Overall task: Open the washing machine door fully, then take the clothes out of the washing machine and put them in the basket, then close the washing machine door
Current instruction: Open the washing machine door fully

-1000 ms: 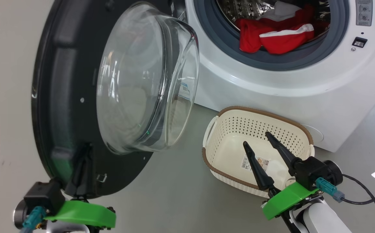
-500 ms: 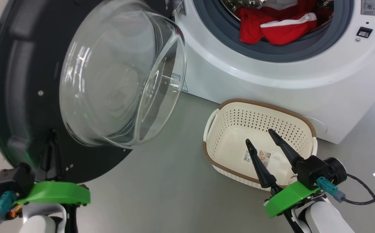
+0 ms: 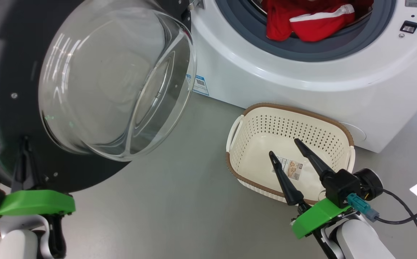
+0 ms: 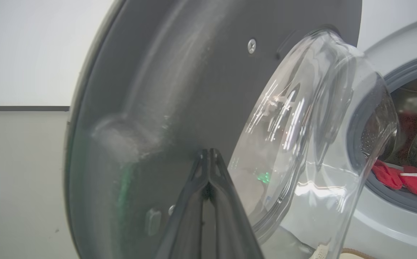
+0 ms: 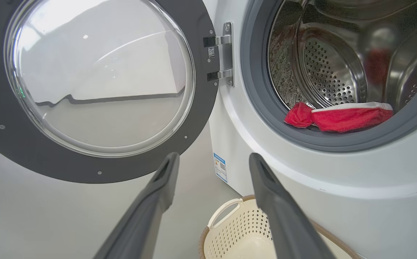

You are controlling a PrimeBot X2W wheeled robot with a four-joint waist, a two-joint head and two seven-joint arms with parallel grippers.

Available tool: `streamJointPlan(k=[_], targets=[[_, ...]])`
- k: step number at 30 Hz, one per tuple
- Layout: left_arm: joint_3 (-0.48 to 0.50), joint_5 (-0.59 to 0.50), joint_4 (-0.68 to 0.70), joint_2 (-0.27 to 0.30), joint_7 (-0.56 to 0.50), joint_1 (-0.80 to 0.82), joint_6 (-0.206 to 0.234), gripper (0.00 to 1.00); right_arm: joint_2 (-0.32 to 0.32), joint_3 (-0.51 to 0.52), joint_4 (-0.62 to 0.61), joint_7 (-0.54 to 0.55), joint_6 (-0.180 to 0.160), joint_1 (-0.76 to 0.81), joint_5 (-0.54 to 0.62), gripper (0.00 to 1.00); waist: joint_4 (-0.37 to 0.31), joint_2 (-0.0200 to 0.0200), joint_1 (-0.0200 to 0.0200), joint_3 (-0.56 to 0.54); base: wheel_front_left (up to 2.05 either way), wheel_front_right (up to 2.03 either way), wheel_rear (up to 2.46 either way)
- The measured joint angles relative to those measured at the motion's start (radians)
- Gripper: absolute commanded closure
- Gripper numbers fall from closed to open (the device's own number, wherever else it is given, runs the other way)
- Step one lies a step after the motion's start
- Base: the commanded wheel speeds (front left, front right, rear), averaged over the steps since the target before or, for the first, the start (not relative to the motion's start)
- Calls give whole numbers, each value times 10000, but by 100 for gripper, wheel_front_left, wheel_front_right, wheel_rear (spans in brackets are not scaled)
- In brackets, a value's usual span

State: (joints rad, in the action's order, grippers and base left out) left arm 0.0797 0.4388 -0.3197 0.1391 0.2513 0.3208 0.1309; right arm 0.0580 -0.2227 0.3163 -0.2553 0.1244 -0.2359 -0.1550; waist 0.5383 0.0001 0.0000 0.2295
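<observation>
The left gripper (image 4: 208, 153), fingers pinched together on nothing, seems to touch the black rim of the washing machine door (image 4: 179, 72) straight ahead; its smooth tips could skid off that glossy face, leaving the door short of fully open. The right gripper (image 3: 284, 147) hangs spread and empty over the basket (image 3: 295, 109), the clothes (image 3: 309, 25) well beyond its tips inside the washing machine (image 3: 266, 79). Count: 1 door, 1 basket, 2 red bundles.

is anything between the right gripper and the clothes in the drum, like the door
Nothing visible. The washing machine door hangs open to the left of the opening. The clothes lie just inside the grey gasket, and the right gripper, open near the basket, has a free line to them.
</observation>
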Motion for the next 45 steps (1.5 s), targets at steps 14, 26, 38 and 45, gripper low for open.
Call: streamJointPlan(k=[14,26,38,45], targets=[[1507,-623,-1279,-92,27,912,-802,100,13,-123,75,19,0,-201,336,0,-58,-1,0,288,0,0,0],[2577,-1266,-2708,-54,29,2105,-1137,100,27,150,-205,280,0,-203,610,0,-141,0,0,609,0,0,0],[3112,-1927,-2991,-337,29,2370,-1595,100,23,470,-447,336,0,-101,616,0,-177,-1,0,445,0,0,0],[3032,-2420,-2025,-602,29,1965,-1768,78,21,435,-353,173,0,-84,257,0,-242,-1,0,53,0,0,0]])
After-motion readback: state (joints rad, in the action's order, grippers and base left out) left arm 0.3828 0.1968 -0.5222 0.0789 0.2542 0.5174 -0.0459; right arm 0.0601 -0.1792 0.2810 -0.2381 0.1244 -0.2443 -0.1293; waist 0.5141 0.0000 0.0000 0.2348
